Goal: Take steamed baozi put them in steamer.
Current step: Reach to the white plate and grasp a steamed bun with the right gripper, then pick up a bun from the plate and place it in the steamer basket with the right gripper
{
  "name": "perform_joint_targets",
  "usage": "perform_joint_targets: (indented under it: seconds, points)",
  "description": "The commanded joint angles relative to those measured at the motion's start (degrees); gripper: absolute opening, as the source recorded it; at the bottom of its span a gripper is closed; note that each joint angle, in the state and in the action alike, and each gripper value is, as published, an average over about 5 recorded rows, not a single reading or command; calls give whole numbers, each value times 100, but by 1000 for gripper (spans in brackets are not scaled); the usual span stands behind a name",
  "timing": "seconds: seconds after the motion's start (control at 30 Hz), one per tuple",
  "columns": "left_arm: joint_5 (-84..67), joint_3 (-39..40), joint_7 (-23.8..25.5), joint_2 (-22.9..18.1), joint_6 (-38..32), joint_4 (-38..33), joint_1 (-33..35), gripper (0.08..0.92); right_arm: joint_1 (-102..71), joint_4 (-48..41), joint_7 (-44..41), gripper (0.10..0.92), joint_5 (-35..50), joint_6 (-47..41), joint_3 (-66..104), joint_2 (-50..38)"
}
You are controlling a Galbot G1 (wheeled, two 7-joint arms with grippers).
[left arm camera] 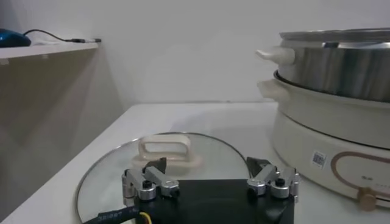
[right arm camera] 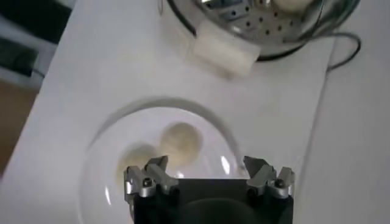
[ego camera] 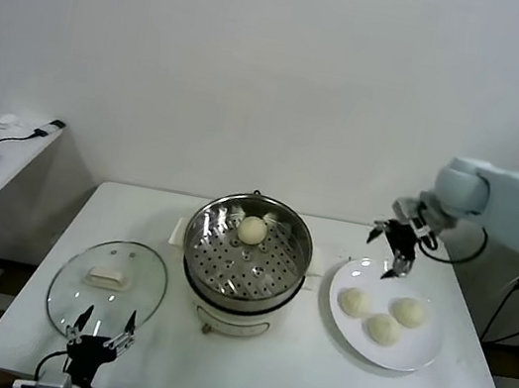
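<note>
Baozi [ego camera: 384, 328] count so far: one bun [ego camera: 252, 230] sits on the perforated tray at the back of the steamer [ego camera: 247, 255], three are left on the white plate [ego camera: 417, 356] to the steamer's right. So I'd call this roughly a quarter done, with the next pick just getting set up.

Right gripper [ego camera: 401, 247] hovers over the plate's far-left rim, jaws spread wide and holding nothing. From its wrist cam the plate is right underneath, with two buns in sight below the open fingers [right arm camera: 146, 179].

Tips for doing this pick well, just my take:
- go for the bun nearest the steamer [ego camera: 356, 302], since it's closest to where the gripper already hangs
- centre the jaws over the dome before dropping, because the three buns sit close together and a finger could nudge a neighbour
- squeeze gently, these look soft and would probably dent
- lift clear of the steamer's rim before moving across, then set it on bare tray beside the first one

Left gripper [ego camera: 102, 327] is parked at the table's front edge, over the near rim of the glass lid [ego camera: 108, 285], also wide open and empty.
</note>
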Motion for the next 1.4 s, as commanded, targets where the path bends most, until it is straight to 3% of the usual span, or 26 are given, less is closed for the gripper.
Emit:
perform_joint_targets:
  seconds: [0.03, 0.47, 0.83, 1.1, 1.4]
  points:
    - [6, -3, 6, -10, 12, -6, 7, 823, -1282, 64, 547, 823, 154, -1234, 514, -570]
    - [15, -48, 0, 23, -16, 28, 65, 823, -2700, -1224, 681, 823, -267, -1097, 1981, 281]
    - [28, -42, -22, 38, -50, 38, 81, 823, -2712, -1763, 401, 821, -245, -868, 2018, 651]
    - [29, -49, -30, 33, -54, 19, 96, 823, -2485, -1744, -118, 667, -86, -667, 1872, 667]
    - [15, -56, -29, 14, -35, -182, 210, 823, -965, -1245, -769, 621, 301, -422, 991, 470]
